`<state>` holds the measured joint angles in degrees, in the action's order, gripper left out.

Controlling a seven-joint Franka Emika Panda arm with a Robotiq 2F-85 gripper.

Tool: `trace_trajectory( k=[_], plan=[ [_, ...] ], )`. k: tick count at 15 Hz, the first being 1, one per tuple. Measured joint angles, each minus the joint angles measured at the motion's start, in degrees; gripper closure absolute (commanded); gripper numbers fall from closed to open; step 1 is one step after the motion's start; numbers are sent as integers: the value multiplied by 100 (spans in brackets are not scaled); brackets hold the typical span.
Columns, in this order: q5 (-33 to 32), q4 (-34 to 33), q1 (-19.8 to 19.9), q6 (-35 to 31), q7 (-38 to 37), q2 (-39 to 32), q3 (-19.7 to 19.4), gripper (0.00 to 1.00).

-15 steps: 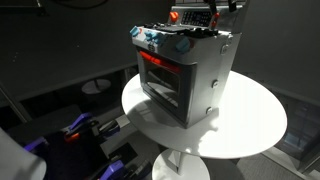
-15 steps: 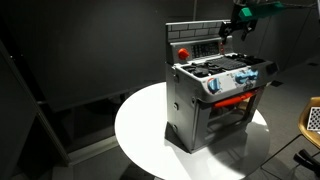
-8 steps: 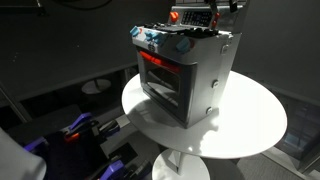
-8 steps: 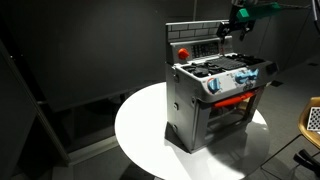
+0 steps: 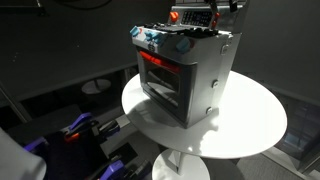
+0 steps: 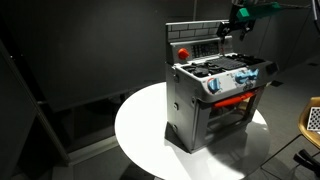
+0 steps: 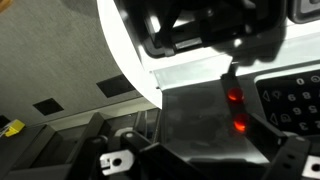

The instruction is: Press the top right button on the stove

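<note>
The stove point(image 5: 185, 70) is a small silver-grey toy oven with blue-and-red knobs and a red door handle above a dark window. It stands on a round white table point(image 5: 250, 125) in both exterior views, seen again point(image 6: 215, 95) from another side. My gripper point(image 6: 226, 30) hovers at the top right end of the raised back panel, close to its red controls; it also shows at the top edge point(image 5: 212, 12). In the wrist view the grey panel point(image 7: 200, 120) fills the middle, with two glowing red buttons point(image 7: 236, 110) near the dark jaws point(image 7: 200, 165). The jaw gap is too dark to read.
The white table point(image 6: 140, 130) has bare surface around the stove. Dark curtains and floor surround it. Robot base parts with blue and red pieces point(image 5: 80, 128) sit low beside the table. A tan object point(image 6: 312, 118) stands at the frame edge.
</note>
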<state>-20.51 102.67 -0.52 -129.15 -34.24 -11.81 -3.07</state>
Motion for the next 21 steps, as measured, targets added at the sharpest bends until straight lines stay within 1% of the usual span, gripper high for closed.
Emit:
trace_trajectory(
  k=[12,21],
  plan=[
    [1,12,-2,381,0,256,-41,0],
    [1,74,-33,420,0,253,-38,0]
  ],
)
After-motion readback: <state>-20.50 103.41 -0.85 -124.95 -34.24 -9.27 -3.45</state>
